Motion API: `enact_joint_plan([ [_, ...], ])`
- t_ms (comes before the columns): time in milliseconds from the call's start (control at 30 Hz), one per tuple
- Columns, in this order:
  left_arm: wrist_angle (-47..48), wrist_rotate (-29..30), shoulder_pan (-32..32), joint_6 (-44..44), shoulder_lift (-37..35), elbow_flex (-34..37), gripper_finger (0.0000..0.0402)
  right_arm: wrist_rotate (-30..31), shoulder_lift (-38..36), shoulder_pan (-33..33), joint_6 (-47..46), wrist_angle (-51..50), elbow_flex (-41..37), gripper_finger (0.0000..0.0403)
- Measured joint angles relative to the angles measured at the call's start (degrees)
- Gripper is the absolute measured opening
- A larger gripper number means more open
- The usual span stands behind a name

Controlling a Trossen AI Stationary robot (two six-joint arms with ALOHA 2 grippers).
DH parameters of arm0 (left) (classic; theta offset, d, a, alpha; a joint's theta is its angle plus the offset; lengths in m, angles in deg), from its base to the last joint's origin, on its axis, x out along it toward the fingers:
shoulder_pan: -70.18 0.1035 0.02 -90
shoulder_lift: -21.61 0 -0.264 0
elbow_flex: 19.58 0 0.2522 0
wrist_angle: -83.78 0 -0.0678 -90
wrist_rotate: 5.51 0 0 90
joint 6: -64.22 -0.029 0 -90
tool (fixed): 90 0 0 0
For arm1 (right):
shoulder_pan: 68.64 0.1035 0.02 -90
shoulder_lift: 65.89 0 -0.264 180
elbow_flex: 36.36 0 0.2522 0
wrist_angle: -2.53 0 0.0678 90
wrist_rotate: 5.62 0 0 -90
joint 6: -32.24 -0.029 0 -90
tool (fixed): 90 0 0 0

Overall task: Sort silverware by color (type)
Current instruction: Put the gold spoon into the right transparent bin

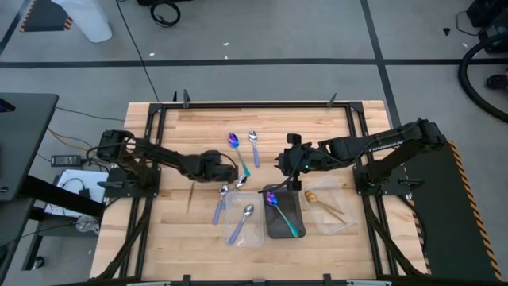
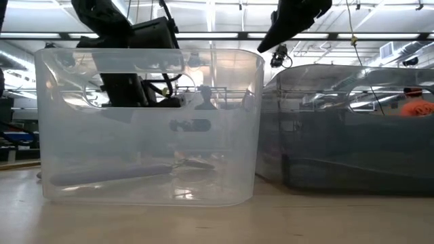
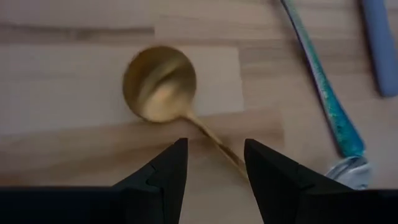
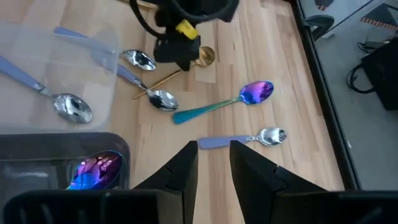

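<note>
Now left gripper (image 3: 214,163) jaws released over gold spoon (image 3: 160,84); teal-handled spoon (image 3: 323,84) beside; right gripper (image 4: 213,155) jaws parted, empty.

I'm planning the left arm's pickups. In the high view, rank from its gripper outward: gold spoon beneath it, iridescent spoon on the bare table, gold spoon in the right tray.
1. Gold spoon, under the left gripper.
2. Iridescent spoon, mid-table.
3. Trayed gold spoon, far right.
</note>
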State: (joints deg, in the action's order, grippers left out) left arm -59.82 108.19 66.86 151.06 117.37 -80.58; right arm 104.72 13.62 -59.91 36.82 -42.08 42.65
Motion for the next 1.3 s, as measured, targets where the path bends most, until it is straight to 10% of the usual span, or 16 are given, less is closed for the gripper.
enact_joint_plan([
  [367, -1.1, -1.96, 3.02, -3.57, 3.21, -0.33, 0.0155, -4.05, 0.0, 0.0, 0.33, 0.82, 0.0, 0.0103],
  [900, 4.21, -0.31, 8.14, -12.38, 2.97, -0.12, 0.0018, -5.36, 0.02, 0.01, 0.11, 1.59, -2.04, 0.0103],
  [1300, -0.32, 1.87, 9.97, -20.39, 2.1, 0.18, 0.0014, -5.32, 0.02, 0.02, -2.25, 0.7, -2.19, 0.0103],
])
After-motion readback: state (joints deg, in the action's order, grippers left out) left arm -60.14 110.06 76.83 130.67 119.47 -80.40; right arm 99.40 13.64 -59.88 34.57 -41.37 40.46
